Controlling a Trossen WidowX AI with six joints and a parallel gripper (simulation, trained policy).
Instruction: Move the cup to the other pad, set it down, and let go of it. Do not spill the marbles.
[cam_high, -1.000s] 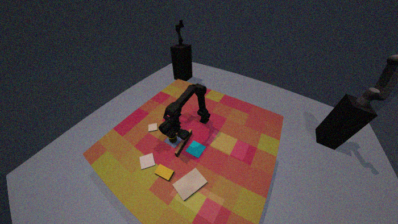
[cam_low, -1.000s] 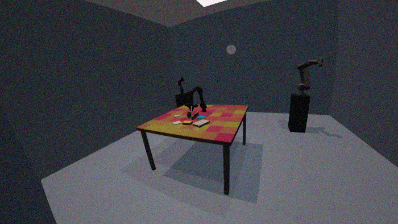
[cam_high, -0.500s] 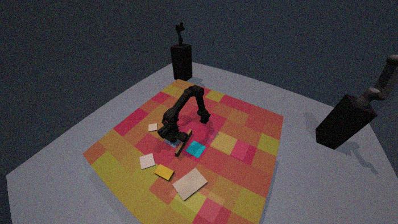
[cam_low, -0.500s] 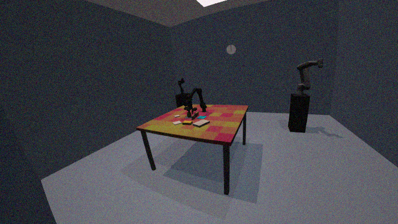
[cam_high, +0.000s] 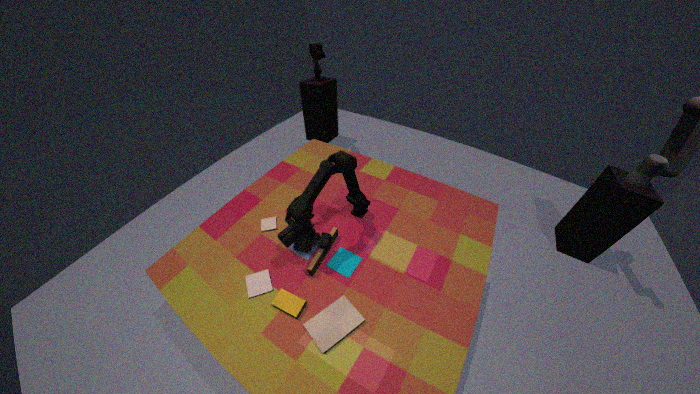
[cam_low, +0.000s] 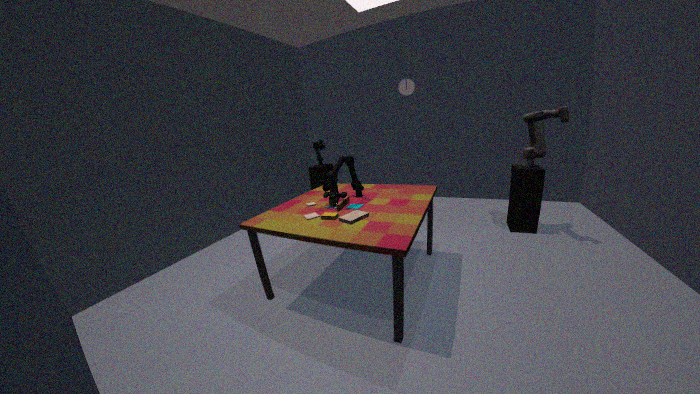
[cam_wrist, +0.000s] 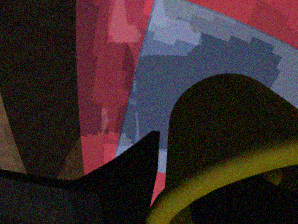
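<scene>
The cup is dark with a yellow rim (cam_wrist: 225, 167). It fills the lower right of the wrist view, upright over the slate-blue pad (cam_wrist: 155, 75) (cam_high: 306, 254). My gripper (cam_high: 302, 248) (cam_low: 333, 204) (cam_wrist: 170, 139) is low at this pad. One finger is outside the cup wall, the other appears to reach inside the rim, its tip hidden; it looks shut on the wall. The cup is hidden behind the gripper in the top view. The cyan pad (cam_high: 345, 262) (cam_low: 355, 206) is bare. The marbles cannot be made out clearly.
A wooden bar (cam_high: 316, 264) (cam_wrist: 7, 142) stands between the two pads. Two small white tiles (cam_high: 268, 224) (cam_high: 259, 283), a yellow block (cam_high: 289, 303) and a larger white block (cam_high: 334, 324) lie on the patchwork table. Other arms stand on black pedestals (cam_high: 320, 110) (cam_high: 600, 215) beyond the table.
</scene>
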